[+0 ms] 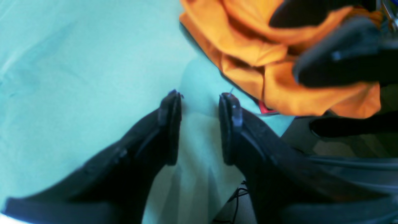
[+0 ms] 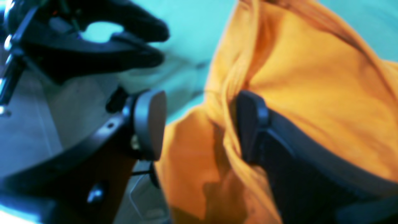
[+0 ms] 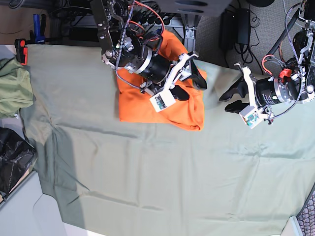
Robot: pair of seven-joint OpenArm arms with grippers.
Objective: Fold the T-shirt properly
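Sage-green cloth (image 3: pixel 162 172) covers the table, wrinkled, hanging off the near edge. Olive-green garment (image 3: pixel 15 88) bunched at the far left edge, well apart from the shirt. Black bag (image 3: pixel 14 164) below it, off the table. Red-and-black item (image 3: pixel 20 50) at the top left corner of the cloth. Cables and gear crowd the far side behind the arms.

Right arm reaches over the T-shirt (image 3: pixel 147 105) and hides its upper middle part; a small white module on the arm sits over the fabric. Right tool (image 2: pixel 199 124) is open, pads apart. One pad (image 2: pixel 150 123) stands clear of the fabric; the other finger (image 2: pixel 250 127) presses against a bunched ridge of orange cloth. Fabric lies between the jaws but they are not clamped on it.

Left tool (image 1: pixel 199 124) hovers over bare cloth just beside the shirt's edge, jaws partly open, nothing between them. In base view it sits to the right of the shirt, apart from it.

T-shirt: bright orange, at the far middle of the table, lying on the cloth. Roughly a folded block, lower edge fairly straight, right side lumpy with stacked folds. Wrist views show deep creases and loose overlapping layers. Neck label not visible.
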